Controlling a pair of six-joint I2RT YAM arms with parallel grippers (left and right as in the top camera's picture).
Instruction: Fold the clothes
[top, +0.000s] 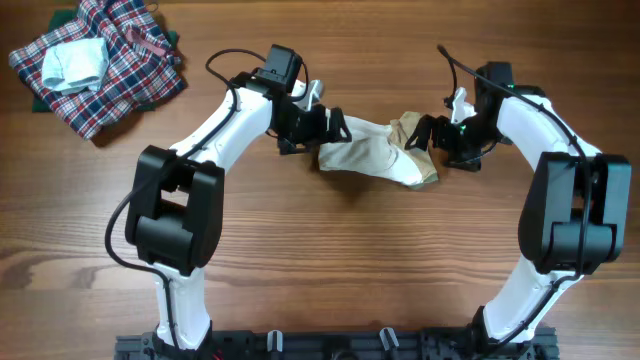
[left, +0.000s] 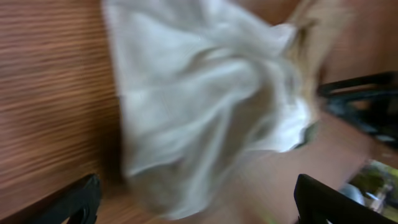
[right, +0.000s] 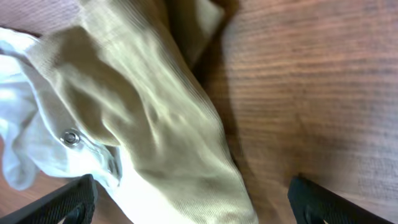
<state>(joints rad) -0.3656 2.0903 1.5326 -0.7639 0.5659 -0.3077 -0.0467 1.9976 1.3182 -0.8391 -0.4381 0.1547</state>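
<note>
- The garment (top: 375, 160) lies crumpled on the table (top: 320, 260), stretched between the two grippers. Its white part is toward the left arm and its tan part toward the right.
- A small metal snap (right: 70, 137) shows where white meets tan.
- The left gripper (top: 333, 128) is at the garment's white end. Its fingers (left: 78, 202) are spread wide, with cloth lying between them unpinched; this view is blurred.
- The right gripper (top: 428, 135) is at the garment's tan end, fingers (right: 68, 202) spread wide, gripping nothing.
- A plaid heap (top: 120, 70) lies well apart from the garment, far to its left, with a pale folded piece (top: 75, 62) on top.
</note>
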